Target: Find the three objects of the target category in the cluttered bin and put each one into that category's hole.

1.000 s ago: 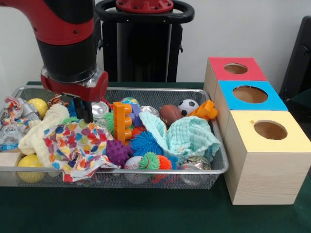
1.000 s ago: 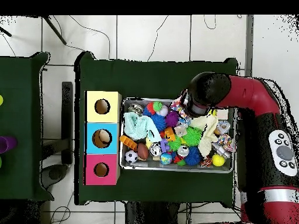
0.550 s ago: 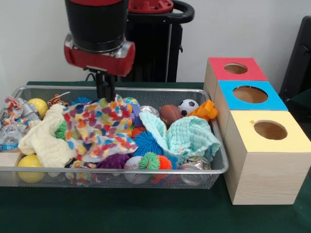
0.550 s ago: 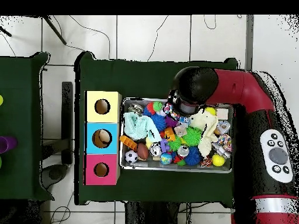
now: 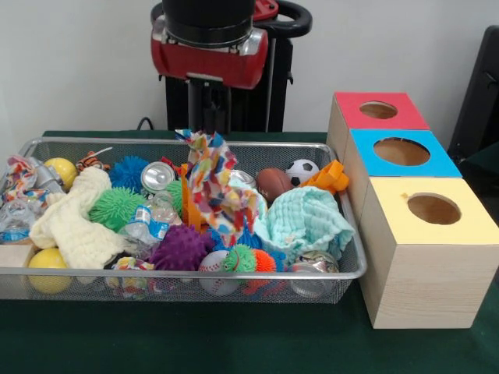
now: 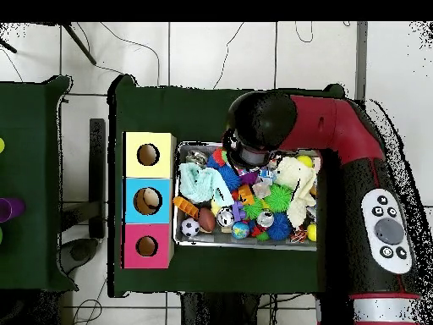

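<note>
One camera sits low and close across the desk [image 5: 234, 343], facing the wire bin [image 5: 343, 269] and the three boxes [image 5: 425, 257]. The other looks straight down from high above, taking in the same bin [image 6: 177, 207], boxes [image 6: 129, 201], desk [image 6: 220, 110] and surrounding floor [image 6: 220, 51].

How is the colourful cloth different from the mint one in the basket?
The colourful cloth is patterned in many colours and hangs lifted from the claw; the mint cloth is plain and lies bunched on the toys. The colourful one is stretched tall, the mint one heaped low. Both are soft fabric over the basket.
</note>
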`<action>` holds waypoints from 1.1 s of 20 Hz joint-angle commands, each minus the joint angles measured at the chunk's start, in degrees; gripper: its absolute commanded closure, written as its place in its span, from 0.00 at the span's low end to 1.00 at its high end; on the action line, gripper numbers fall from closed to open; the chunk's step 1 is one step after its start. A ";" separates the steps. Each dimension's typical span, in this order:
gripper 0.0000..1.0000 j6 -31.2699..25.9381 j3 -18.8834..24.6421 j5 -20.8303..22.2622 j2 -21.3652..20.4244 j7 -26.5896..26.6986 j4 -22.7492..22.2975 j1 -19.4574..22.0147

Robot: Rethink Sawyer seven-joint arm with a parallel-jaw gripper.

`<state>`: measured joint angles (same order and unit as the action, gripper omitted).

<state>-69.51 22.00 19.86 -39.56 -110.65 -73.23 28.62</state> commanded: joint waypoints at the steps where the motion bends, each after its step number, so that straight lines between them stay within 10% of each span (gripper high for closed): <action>1: 1.00 -1.83 -4.67 -3.22 -1.52 -8.55 -10.75 -0.55; 22: 1.00 5.63 -12.58 -8.27 -3.65 -13.07 -15.94 -7.64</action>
<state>-69.09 12.10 12.70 -43.04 -110.68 -80.38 23.38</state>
